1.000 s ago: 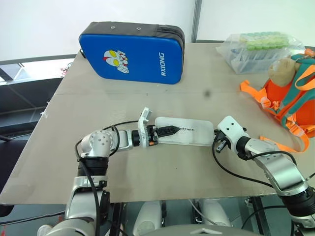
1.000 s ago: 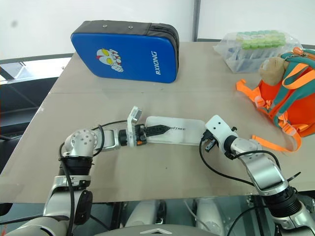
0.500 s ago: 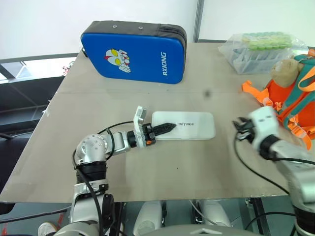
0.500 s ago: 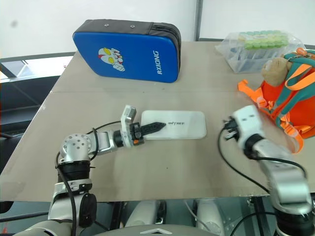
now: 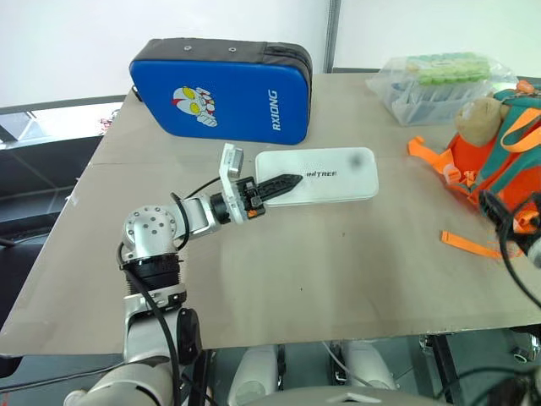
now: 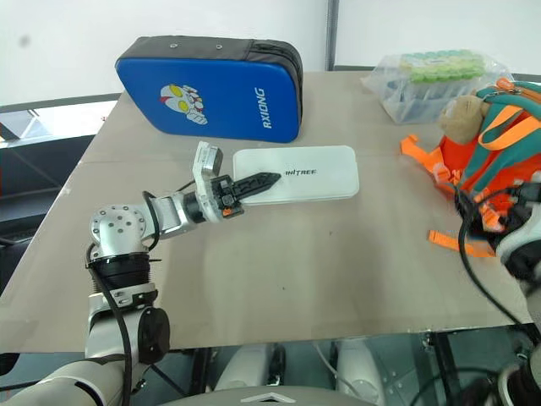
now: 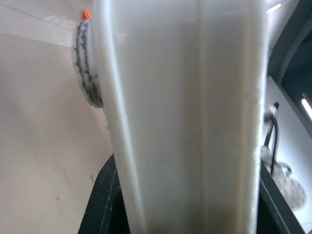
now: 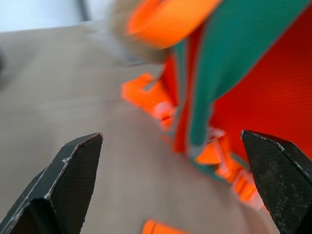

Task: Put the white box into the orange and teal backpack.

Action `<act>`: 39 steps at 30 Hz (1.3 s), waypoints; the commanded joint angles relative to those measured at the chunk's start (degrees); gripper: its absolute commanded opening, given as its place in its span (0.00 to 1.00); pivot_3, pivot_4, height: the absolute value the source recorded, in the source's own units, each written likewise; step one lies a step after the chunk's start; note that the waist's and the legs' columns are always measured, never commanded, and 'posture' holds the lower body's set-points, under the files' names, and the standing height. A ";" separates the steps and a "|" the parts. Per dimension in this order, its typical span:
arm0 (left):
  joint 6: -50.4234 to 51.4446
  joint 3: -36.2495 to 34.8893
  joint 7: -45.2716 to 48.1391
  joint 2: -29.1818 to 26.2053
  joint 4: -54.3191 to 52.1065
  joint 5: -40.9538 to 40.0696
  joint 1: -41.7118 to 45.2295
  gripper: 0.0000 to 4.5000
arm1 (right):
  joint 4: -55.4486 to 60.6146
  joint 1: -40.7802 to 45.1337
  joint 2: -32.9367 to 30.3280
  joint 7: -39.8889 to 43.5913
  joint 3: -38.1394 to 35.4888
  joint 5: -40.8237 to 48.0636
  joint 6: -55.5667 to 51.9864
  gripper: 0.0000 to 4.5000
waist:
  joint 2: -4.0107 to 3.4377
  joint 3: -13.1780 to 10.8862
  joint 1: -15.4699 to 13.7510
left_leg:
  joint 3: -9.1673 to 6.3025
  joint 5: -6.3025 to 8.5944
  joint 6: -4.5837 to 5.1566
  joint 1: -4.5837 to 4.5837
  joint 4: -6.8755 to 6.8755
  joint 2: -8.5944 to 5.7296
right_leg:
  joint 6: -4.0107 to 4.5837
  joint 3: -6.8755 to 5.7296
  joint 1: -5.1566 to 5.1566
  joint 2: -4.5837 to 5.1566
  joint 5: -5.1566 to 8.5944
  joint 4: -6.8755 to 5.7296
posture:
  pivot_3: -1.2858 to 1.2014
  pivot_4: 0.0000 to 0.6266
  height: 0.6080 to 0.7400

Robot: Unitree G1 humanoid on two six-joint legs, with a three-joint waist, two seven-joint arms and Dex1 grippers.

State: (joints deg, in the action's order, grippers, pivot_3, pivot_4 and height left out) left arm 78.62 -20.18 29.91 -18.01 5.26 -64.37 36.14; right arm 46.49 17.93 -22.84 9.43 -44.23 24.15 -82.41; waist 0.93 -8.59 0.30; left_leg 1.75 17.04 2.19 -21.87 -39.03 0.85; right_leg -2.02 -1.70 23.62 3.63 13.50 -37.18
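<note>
Left eye view: left gripper (image 5: 283, 181) has its jaws clamped on the near-left end of the box (image 5: 325, 174), mid-table just before the blue case (image 5: 224, 90). Backpack (image 5: 505, 152) sits at the table's right edge. Right wrist view: right gripper (image 8: 178, 183), jaws wide and holding nothing, faces the backpack.

Even, bright diffuse light; soft shadows on the table (image 5: 355, 262); backpack (image 8: 234, 73) blurred at close range.
</note>
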 commanded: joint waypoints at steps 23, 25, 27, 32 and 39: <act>-18.93 -8.51 -20.71 2.77 -19.53 -13.93 -9.89 0.25 | -38.95 18.11 -9.59 24.46 24.72 1.68 48.61 0.00 | -0.18 -0.13 0.67 | -0.55 -0.13 -0.23 0.03 0.17 -0.25 | -0.06 0.27 0.06 0.04 -0.04 0.05 | 0.52 0.24 1.00; -22.09 -9.11 -20.83 2.39 -19.67 -13.72 -9.54 0.25 | -37.24 21.20 -9.41 29.34 25.88 6.69 47.07 0.00 | -0.20 -0.15 0.66 | -0.66 -0.13 -0.23 0.06 0.17 -0.25 | -0.06 0.34 0.06 -0.03 -0.04 0.06 | 0.52 0.24 1.00; -25.12 -9.57 -20.21 1.61 -20.12 -13.03 -9.55 0.25 | -35.77 24.15 -9.55 33.17 26.86 11.48 44.87 0.00 | -0.24 -0.25 0.65 | -0.75 -0.13 -0.23 0.04 0.18 -0.24 | -0.06 0.28 0.07 -0.04 -0.03 0.07 | 0.52 0.24 1.00; -29.74 -12.20 -19.50 -1.53 -21.33 -14.76 -10.60 0.25 | -31.43 29.51 -9.82 38.03 27.59 24.95 36.55 0.00 | -0.26 -0.31 0.39 | -0.77 -0.13 -0.23 -0.17 0.26 -0.23 | -0.06 0.24 0.27 0.01 -0.03 0.17 | 0.52 0.24 1.00; -32.40 -14.79 -12.29 -11.87 -24.85 -12.00 -16.07 0.25 | -22.88 22.00 -13.53 40.61 38.06 26.51 31.54 0.00 | -0.15 -0.26 -0.39 | -0.92 -0.13 -0.24 -0.87 0.21 -0.27 | -0.07 -0.10 0.65 0.27 -0.03 0.42 | 0.52 0.24 1.00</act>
State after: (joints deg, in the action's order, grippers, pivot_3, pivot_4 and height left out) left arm 47.72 -33.74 14.11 -27.76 -15.43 -76.05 20.63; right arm 21.04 42.47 -35.15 49.66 -8.71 53.25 -52.03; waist 0.78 -8.85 -0.09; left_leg 0.83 16.91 1.95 -22.74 -38.82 0.54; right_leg -2.08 -1.81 24.26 3.92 13.47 -36.74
